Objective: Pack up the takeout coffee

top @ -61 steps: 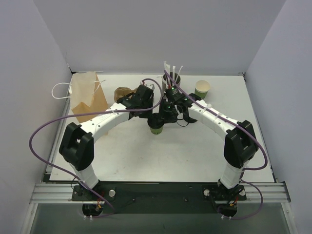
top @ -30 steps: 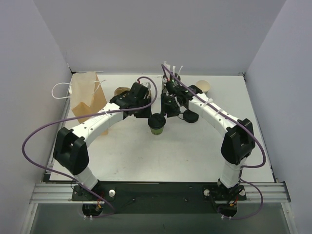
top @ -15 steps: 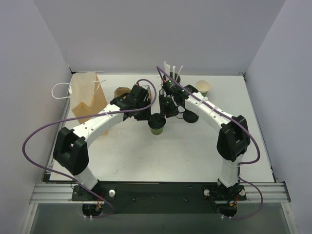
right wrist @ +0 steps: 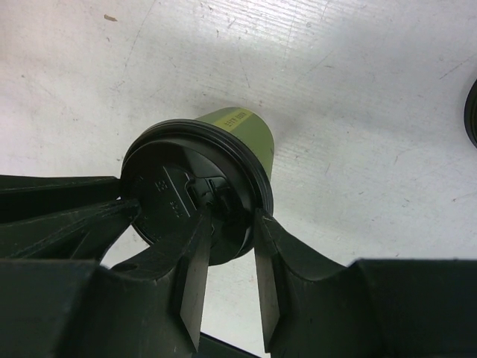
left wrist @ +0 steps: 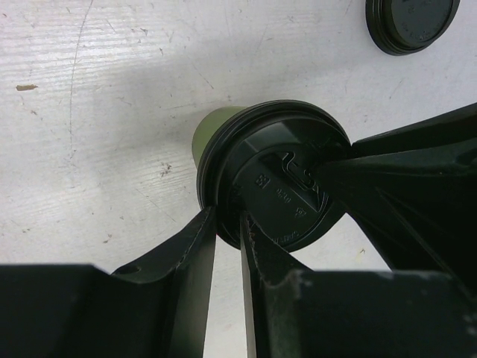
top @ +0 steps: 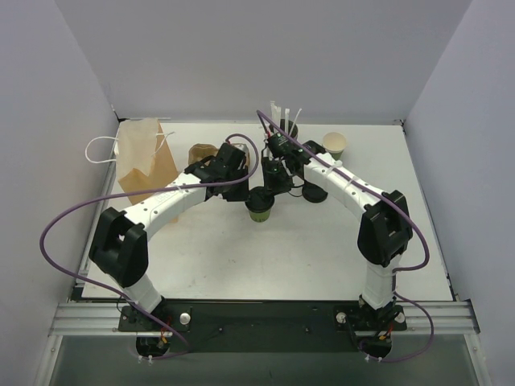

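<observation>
Left pincer point(left wrist: 227, 216) has its two fingers nearly together astride the rim of the black lid point(left wrist: 276, 186) on the takeout coffee point(top: 259, 201). One tip sits outside the rim, the other on the lid's top. I cannot tell whether they squeeze it. The cup stands upright directly below and between both pincers.

Far to this pincer's left, a white loop handle point(top: 98, 150) hangs over the tabletop's point(top: 241, 257) left edge, close to the side wall point(top: 48, 121). A brown paper bag point(top: 149, 161) stands just beside it. A smaller brown paper shape point(top: 201, 153) lies near the left wrist, on its far side.

The right pincer point(right wrist: 231, 216) meets the same lid from the opposite side, its jaws narrow and straddling the rim. Here too, the pictures do not show whether it clamps. Just to its right, a loose lid point(top: 315, 194) lies flat. Behind it a straw holder point(top: 288, 129) stands near the back edge, and a lidless green cup point(top: 334, 145) stands farther right, well apart from the right edge.

The widest open stretch lies on the base side of both pincers. The tabletop is white and scuffed, and pale walls close it in on three sides.

The left arm point(top: 161, 205) and right arm point(top: 354, 193) rise from their bases and bend inward in an arch. Their wrists tilt down towards the cup, and purple cables point(top: 56, 233) loop outside them.
</observation>
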Action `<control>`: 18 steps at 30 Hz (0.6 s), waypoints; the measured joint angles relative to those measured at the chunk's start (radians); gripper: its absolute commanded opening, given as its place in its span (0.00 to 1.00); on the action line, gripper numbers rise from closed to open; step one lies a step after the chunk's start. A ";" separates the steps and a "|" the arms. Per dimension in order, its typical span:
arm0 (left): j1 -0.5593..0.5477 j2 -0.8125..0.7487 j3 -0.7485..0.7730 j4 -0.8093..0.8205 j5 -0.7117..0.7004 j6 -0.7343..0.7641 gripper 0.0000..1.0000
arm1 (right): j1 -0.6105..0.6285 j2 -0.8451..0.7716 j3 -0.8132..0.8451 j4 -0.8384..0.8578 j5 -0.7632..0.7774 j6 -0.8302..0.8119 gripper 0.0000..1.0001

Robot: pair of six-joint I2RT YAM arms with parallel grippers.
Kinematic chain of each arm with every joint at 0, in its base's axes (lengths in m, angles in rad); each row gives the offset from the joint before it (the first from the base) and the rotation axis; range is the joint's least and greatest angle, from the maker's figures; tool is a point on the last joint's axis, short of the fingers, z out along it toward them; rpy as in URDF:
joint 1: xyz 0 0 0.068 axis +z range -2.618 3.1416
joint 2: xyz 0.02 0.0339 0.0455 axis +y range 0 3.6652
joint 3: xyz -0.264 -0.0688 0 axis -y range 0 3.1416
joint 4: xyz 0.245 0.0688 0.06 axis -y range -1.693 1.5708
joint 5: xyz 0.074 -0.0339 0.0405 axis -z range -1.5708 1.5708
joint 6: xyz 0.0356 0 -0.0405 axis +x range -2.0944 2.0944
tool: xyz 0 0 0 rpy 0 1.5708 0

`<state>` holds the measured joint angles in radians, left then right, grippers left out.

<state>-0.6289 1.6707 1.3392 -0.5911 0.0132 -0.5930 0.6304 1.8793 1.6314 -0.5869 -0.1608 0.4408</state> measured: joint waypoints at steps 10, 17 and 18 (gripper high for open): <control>0.000 0.001 -0.003 0.008 -0.002 -0.001 0.25 | -0.002 0.000 -0.018 0.019 -0.008 0.019 0.19; 0.000 0.004 -0.003 0.011 -0.005 -0.001 0.25 | -0.017 -0.017 -0.066 0.069 -0.040 0.051 0.18; 0.000 0.005 -0.003 0.013 -0.006 -0.001 0.24 | -0.021 -0.023 -0.077 0.081 -0.047 0.057 0.18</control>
<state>-0.6285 1.6760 1.3365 -0.5785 0.0071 -0.5941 0.6098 1.8561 1.5539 -0.5060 -0.2077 0.4976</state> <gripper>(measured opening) 0.253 0.182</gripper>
